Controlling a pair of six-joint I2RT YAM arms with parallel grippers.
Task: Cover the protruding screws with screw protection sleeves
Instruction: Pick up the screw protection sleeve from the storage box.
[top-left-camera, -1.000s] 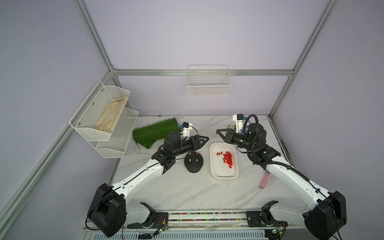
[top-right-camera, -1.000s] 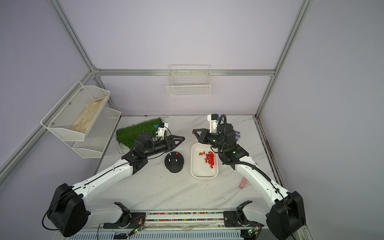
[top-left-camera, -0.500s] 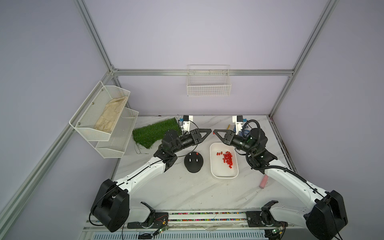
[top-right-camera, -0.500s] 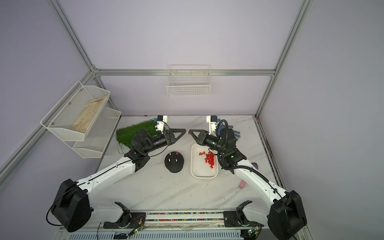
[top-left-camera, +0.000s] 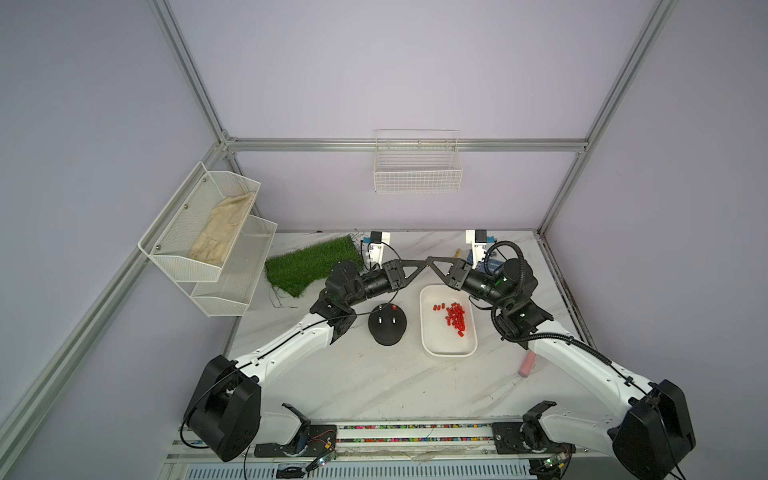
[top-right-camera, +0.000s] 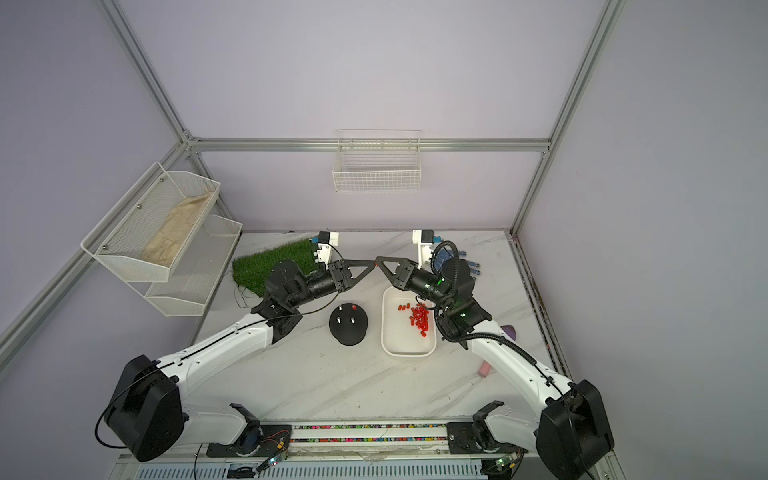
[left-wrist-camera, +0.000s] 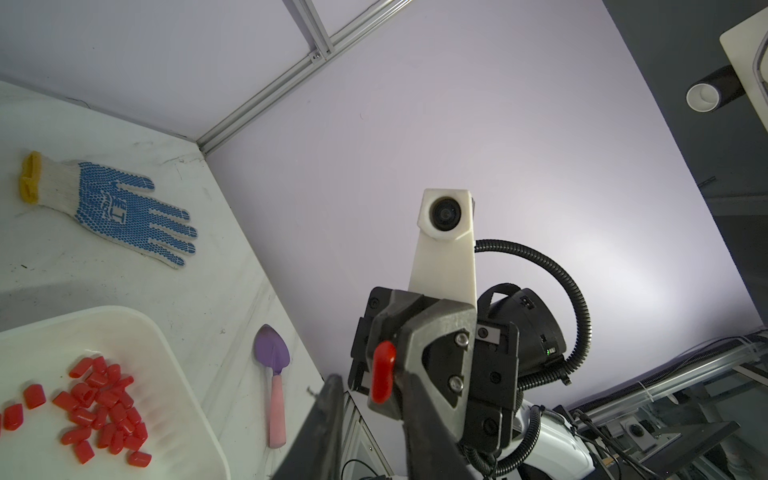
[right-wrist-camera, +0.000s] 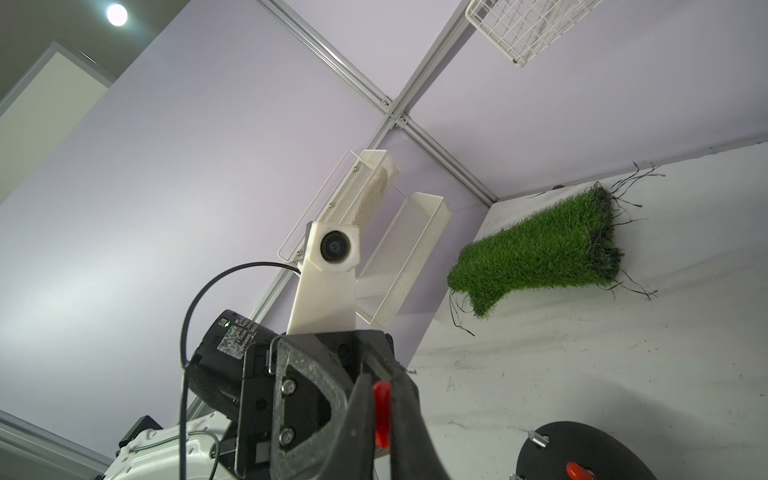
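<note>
Both grippers meet tip to tip in the air above the table's middle. My right gripper (top-left-camera: 430, 261) (right-wrist-camera: 381, 382) is shut on one red screw protection sleeve (right-wrist-camera: 382, 415) (left-wrist-camera: 383, 372). My left gripper (top-left-camera: 423, 263) (left-wrist-camera: 368, 384) faces it, jaws still apart on either side of that sleeve's end. Below stands the black dome base (top-left-camera: 387, 328) (top-right-camera: 348, 328). One of its studs carries a red sleeve (top-left-camera: 394, 307); three protruding screws (top-left-camera: 379, 321) (right-wrist-camera: 538, 439) stand bare. Several loose sleeves (top-left-camera: 456, 318) (left-wrist-camera: 99, 395) lie in the white tray (top-left-camera: 428, 291).
A green turf mat (top-left-camera: 311, 266) lies at the back left. A blue-dotted glove (left-wrist-camera: 124, 208) and a purple-and-pink trowel (left-wrist-camera: 274, 374) lie right of the tray. The trowel's pink handle (top-left-camera: 527, 365) sits by the right arm. Wall racks (top-left-camera: 208, 232) and a wire basket (top-left-camera: 417, 166) hang above.
Both grippers rose and swung toward each other until their tips met. The left jaws have narrowed around the sleeve that the right gripper holds.
</note>
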